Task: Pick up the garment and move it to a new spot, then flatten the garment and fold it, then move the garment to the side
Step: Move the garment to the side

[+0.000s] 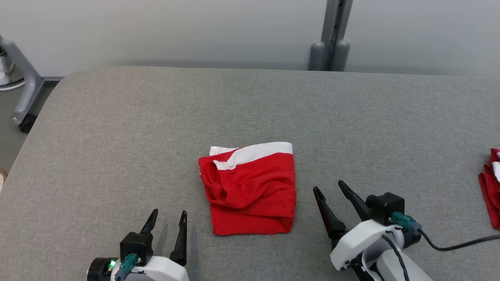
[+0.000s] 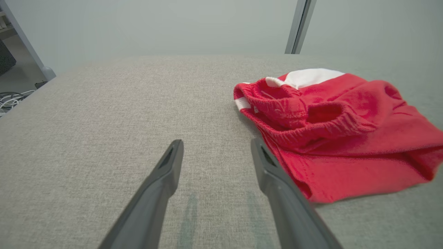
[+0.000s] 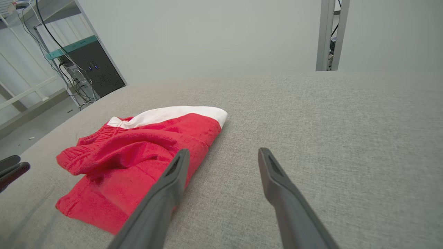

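- The grey worktop (image 1: 117, 136) carried everything.
- The red garment (image 1: 250, 191) with a white band lay folded near its middle, between the two grippers.
- The left gripper (image 1: 169, 212) stood just beside it, fingers apart and empty.
- The right gripper (image 1: 328, 185) stood near its other side, fingers also apart, holding nothing.
- Another red cloth (image 1: 491, 191) lay well apart, far to the right.

A: How's the light?
B: Bright, soft, even; no glare. Faint shadows lie beside the fingers (image 1: 180, 234) of the left gripper (image 1: 169, 212) on the grey table (image 1: 117, 136).
A: Sharpness?
B: Head view crisp. Wrist views bow at the edges; the red shorts (image 2: 346, 138) smear at the left wrist view's lower right.
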`<state>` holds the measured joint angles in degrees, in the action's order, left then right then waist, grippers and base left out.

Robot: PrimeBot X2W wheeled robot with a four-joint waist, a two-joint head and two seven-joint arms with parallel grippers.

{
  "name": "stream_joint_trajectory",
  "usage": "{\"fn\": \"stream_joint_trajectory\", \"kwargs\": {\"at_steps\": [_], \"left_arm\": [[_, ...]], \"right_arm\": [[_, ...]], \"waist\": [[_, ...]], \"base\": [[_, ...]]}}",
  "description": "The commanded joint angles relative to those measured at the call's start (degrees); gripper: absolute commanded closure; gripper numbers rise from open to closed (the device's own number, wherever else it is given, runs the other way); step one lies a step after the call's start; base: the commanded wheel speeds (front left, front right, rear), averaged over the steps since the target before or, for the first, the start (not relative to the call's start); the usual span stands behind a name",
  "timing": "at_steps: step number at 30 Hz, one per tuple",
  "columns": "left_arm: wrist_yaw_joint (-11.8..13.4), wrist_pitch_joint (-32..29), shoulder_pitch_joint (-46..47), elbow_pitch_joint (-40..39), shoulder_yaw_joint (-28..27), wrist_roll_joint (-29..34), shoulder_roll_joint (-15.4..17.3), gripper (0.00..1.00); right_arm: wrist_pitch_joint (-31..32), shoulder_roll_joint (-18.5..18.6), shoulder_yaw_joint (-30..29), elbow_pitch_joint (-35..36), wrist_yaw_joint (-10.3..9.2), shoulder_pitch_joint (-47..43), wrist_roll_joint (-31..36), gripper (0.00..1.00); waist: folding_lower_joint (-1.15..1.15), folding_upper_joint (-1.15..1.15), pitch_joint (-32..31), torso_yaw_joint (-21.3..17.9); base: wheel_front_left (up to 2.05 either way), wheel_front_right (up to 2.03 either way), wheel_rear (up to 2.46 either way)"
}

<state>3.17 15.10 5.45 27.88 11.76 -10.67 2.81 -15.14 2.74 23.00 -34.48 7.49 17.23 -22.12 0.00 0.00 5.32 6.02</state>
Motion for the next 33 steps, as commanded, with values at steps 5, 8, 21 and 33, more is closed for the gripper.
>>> {"fn": "stream_joint_trajectory", "kwargs": {"at_steps": [5,8,21,33], "left_arm": [[0.27,0.02,2.36,-0.06,1.39,-0.64,0.23,0.00],[0.26,0.02,2.90,-0.13,2.22,-1.03,0.22,0.00],[0.97,0.02,3.40,0.10,3.26,-1.85,0.22,0.00],[-0.81,0.02,3.58,0.31,3.48,-0.26,0.23,0.00]], "right_arm": [[0.03,0.42,2.65,-3.81,0.00,5.72,-0.11,0.00],[0.03,0.40,2.69,-6.75,0.00,8.18,-0.97,0.00],[0.07,0.33,8.18,-18.35,0.00,13.44,-9.97,1.00],[0.03,0.43,3.90,-14.72,0.00,11.20,-6.61,1.00]], "waist": [[0.00,0.00,2.90,4.93],[0.00,0.00,3.88,6.89],[0.00,0.00,6.11,10.42],[0.00,0.00,1.97,-2.17]], "base": [[0.00,0.00,0.00],[0.00,0.00,0.00],[0.00,0.00,0.00],[0.00,0.00,0.00]]}}
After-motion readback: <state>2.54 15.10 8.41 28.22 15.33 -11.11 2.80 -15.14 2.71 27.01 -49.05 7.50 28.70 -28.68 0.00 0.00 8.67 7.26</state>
